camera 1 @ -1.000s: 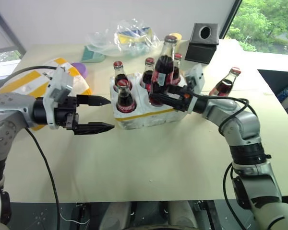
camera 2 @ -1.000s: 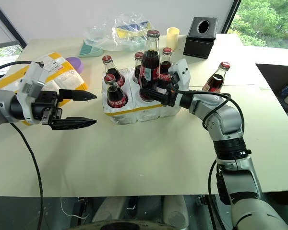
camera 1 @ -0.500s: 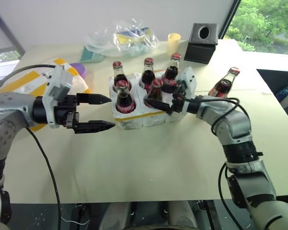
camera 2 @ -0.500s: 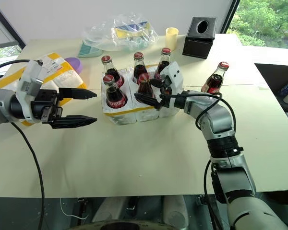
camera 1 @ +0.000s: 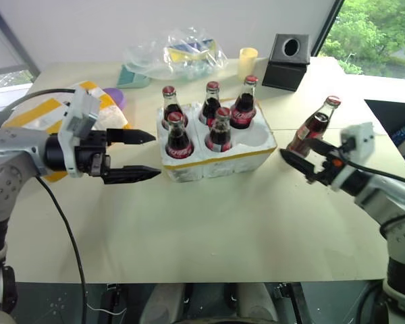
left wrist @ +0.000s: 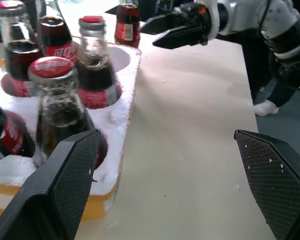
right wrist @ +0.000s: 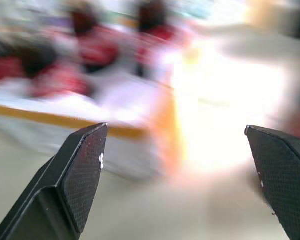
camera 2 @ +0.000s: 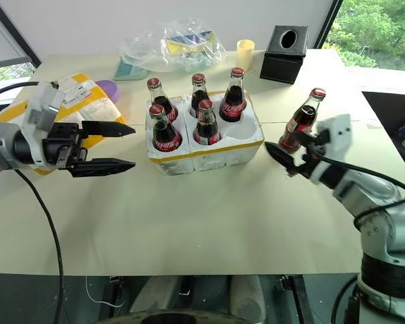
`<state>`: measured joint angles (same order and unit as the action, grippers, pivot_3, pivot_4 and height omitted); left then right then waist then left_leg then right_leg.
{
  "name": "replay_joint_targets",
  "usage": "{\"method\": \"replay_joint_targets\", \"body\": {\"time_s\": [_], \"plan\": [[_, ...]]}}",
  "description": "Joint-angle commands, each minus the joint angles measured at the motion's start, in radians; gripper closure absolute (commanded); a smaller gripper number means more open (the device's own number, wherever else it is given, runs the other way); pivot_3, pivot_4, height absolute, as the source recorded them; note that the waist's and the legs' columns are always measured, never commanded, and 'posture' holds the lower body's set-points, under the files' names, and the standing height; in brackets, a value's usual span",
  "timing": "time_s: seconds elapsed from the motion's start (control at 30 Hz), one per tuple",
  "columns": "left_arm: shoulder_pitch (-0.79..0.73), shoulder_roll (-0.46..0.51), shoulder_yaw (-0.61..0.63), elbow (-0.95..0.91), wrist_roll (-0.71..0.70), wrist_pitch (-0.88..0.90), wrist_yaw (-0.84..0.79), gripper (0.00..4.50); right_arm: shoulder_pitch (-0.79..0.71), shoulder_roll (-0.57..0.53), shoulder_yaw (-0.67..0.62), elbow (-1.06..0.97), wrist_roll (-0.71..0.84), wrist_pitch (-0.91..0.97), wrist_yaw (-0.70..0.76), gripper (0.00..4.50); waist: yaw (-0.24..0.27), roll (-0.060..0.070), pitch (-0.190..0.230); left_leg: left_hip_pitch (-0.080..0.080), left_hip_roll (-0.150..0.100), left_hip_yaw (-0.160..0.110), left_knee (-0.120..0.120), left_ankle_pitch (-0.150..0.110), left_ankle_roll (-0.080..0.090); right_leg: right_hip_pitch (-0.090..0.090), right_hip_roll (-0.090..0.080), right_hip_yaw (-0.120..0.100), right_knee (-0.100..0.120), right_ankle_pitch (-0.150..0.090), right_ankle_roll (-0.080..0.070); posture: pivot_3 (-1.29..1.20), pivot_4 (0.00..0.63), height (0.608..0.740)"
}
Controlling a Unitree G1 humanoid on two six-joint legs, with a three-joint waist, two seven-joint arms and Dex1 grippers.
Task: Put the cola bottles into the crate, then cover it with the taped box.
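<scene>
Five cola bottles [camera 2: 197,118] are seated upright in the wells of the crate [camera 2: 237,152], which rests near the middle of the worktop [camera 2: 202,223]; the front right well is seen to be empty. The sixth bottle [camera 2: 300,123] is left standing on the worktop just to the right of the crate, apart from it. The right gripper [camera 2: 288,154] is held just in front of that bottle, its fingers spread wide and nothing gripped between them. The left gripper [camera 2: 111,145] is held to the left of the crate, its fingers likewise parted and empty. The taped box [camera 2: 74,101] lies at the left edge of the worktop, behind the left arm, partly hidden by it. Further back, a black tissue box [camera 2: 283,46], a yellow cup [camera 2: 244,52] and a clear plastic bag [camera 2: 172,46] are set out. The loose bottle is judged to be the main risk: it is tall and narrow, so a glancing touch by one finger before the grip is closed could tip it and send it rolling toward the nearby right edge. A bottle lowered off-centre could catch on the foam rim or knock its neighbours. The taped box could also be dragged against the bottle caps if it is brought across too low.
</scene>
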<state>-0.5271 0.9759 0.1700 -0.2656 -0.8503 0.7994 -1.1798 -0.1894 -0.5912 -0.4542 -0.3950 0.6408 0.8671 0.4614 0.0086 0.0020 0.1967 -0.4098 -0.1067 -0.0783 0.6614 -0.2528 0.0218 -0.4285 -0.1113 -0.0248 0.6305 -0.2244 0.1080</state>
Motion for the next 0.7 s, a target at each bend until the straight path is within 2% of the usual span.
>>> {"method": "replay_joint_targets", "body": {"time_s": [0.03, 0.13, 0.7], "plan": [[-0.038, -0.009, -0.015, 0.006, 0.011, -0.017, -0.013, 0.00, -0.025, 0.042, -0.070, 0.021, -0.019, -0.038, -0.115, 0.01, 0.000, 0.000, 0.000, 0.000, 0.000, 0.000, 0.000, 0.000, 0.000, 0.000, 0.000, 0.000, 0.000, 0.000, 0.000, 0.00, 0.150, 0.740], [-0.055, -0.021, -0.030, 0.013, 0.016, -0.018, -0.023, 0.00, -0.042, 0.053, -0.056, 0.074, -0.071, -0.096, -0.153, 0.01, 0.001, 0.000, 0.000, 0.000, 0.000, 0.000, 0.000, 0.000, 0.000, 0.000, 0.000, 0.000, 0.000, 0.000, 0.000, 0.00, 0.150, 0.740], [-0.059, -0.018, -0.011, -0.017, 0.003, -0.001, -0.023, 0.00, -0.287, 0.054, 0.105, 0.498, -0.213, -0.336, -0.098, 0.01, -0.001, 0.000, 0.000, 0.000, 0.000, 0.000, 0.000, 0.000, 0.000, 0.000, 0.003, 0.000, 0.000, 0.000, 0.000, 0.00, 0.150, 0.740]]}}
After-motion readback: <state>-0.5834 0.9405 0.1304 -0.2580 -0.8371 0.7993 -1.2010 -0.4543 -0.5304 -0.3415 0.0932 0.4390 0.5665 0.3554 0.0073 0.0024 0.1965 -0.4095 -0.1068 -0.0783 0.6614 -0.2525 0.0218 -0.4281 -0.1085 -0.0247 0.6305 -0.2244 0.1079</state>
